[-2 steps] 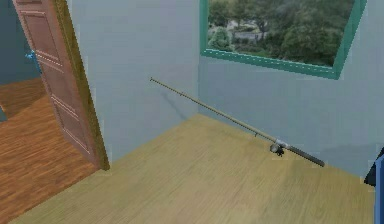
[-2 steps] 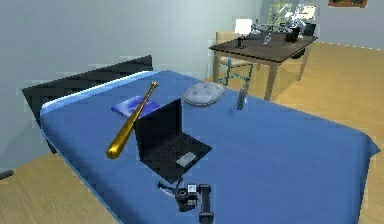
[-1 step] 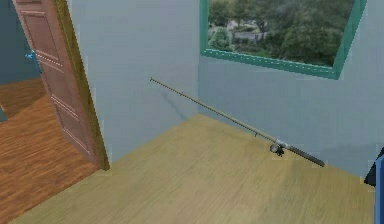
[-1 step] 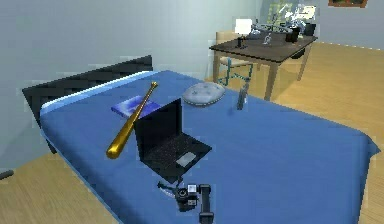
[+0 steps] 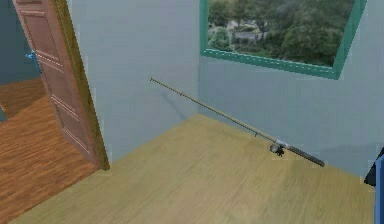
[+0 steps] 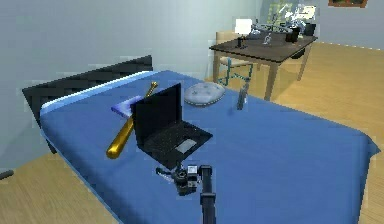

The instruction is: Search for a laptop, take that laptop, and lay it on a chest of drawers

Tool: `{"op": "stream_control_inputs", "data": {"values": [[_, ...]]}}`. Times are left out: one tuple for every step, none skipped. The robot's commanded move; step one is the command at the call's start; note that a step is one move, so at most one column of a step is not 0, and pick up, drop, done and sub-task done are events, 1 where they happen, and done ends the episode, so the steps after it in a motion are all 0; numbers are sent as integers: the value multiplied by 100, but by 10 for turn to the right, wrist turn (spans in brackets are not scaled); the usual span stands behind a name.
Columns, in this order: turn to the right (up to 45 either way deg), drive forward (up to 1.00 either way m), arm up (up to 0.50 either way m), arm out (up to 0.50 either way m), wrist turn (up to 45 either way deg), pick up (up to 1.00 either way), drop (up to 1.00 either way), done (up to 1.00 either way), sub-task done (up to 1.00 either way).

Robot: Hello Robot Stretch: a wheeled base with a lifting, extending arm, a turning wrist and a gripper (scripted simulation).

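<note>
An open black laptop (image 6: 168,127) stands on the blue bed (image 6: 280,160), screen upright and keyboard toward the near edge. My arm (image 6: 207,203) rises from the bottom edge, and the gripper (image 6: 172,176) sits just in front of the laptop's near edge, over the bedcover. Whether it touches the laptop or holds anything cannot be told.
A yellow bat (image 6: 128,128) lies left of the laptop, and a pale round object (image 6: 205,95) lies behind it. A dark headboard (image 6: 85,82) stands at the left. A wooden table (image 6: 262,48) with a chair (image 6: 232,70) stands beyond. A fishing rod (image 5: 235,125) leans under a window (image 5: 283,30); an open door (image 5: 62,75) is on the left.
</note>
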Motion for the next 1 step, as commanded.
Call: {"op": "stream_control_inputs", "data": {"values": [[0, 0, 40, 0, 0, 0, 0, 0, 0]]}}
